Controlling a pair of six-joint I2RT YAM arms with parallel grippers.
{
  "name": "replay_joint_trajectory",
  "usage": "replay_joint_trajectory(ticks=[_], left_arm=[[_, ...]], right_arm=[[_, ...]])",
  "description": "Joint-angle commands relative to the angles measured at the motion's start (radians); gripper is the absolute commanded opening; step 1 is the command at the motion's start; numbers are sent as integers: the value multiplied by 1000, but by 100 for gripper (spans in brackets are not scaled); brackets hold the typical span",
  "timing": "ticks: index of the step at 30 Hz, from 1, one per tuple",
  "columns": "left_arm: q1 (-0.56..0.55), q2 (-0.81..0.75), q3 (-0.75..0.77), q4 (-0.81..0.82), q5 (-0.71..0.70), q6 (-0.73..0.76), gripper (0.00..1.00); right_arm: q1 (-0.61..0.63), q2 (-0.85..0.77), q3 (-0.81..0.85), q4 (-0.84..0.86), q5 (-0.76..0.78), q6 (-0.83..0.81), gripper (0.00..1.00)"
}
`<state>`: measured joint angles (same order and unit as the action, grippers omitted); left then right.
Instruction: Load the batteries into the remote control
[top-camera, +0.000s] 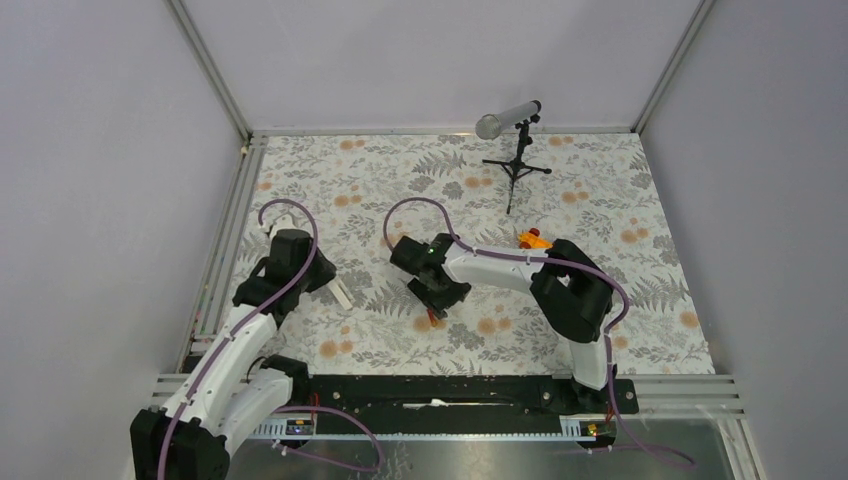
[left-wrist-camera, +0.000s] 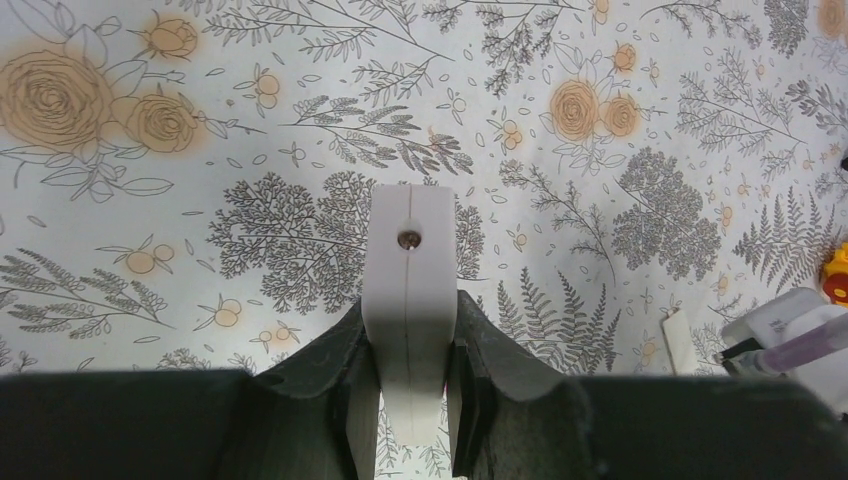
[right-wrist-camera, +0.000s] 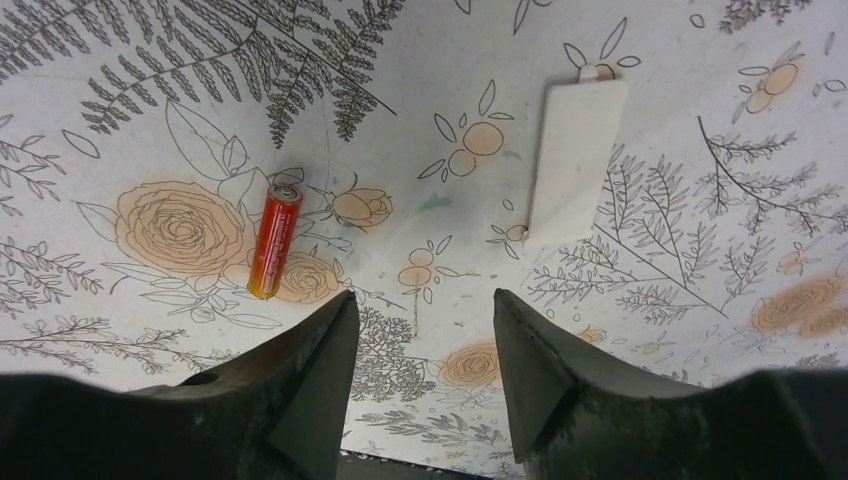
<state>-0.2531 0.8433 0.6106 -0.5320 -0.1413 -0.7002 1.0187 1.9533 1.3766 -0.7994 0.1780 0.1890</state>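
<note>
The left arm sits folded at the left of the floral mat (top-camera: 600, 200). Its left gripper (left-wrist-camera: 410, 345) is clamped on the white remote control (left-wrist-camera: 410, 250), which sticks out end-on past the fingers. The right arm reaches across to the centre, where the right gripper (right-wrist-camera: 420, 330) points down, jaws apart and empty. A red battery (right-wrist-camera: 274, 240) lies flat on the mat just left of them, and a loose white cover (right-wrist-camera: 575, 160) lies beyond to the right.

right gripper (right-wrist-camera: 422, 298) jaws spread apart, nothing between them, hovering over floral cloth (right-wrist-camera: 450, 60). red-orange battery (right-wrist-camera: 274, 241) lies flat on cloth, just left of the left finger. white cover piece (right-wrist-camera: 577, 160) lies flat upper right, well apart from battery.
</note>
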Motion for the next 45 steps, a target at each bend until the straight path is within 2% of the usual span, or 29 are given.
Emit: replay_joint_trajectory(ticks=[1,7,22,28,34,36,39,45], left_arm=[[6,-34,32,-4,-63,2,0],[9,-30,54,-17,-70,4,0],[11,-26,68,-36,-89,5,0],[11,-35,112,-125,-201,-13,0],[12,-57,157,-209,-325,-41,0],[12,-67,162,-212,-339,-45,0],[12,-76,175,-217,-345,-44,0],[12,-86,173,-227,-350,-48,0]], right_arm=[[28,7,56,-87,55,75,60],[57,44,60,-64,45,97,68],[63,163,212,-14,-16,115,72],[63,161,262,-3,-65,92,72],[64,46,248,75,-116,44,66],[65,69,260,114,-115,32,69],[64,159,341,75,-54,37,72],[69,190,355,162,-113,59,75]])
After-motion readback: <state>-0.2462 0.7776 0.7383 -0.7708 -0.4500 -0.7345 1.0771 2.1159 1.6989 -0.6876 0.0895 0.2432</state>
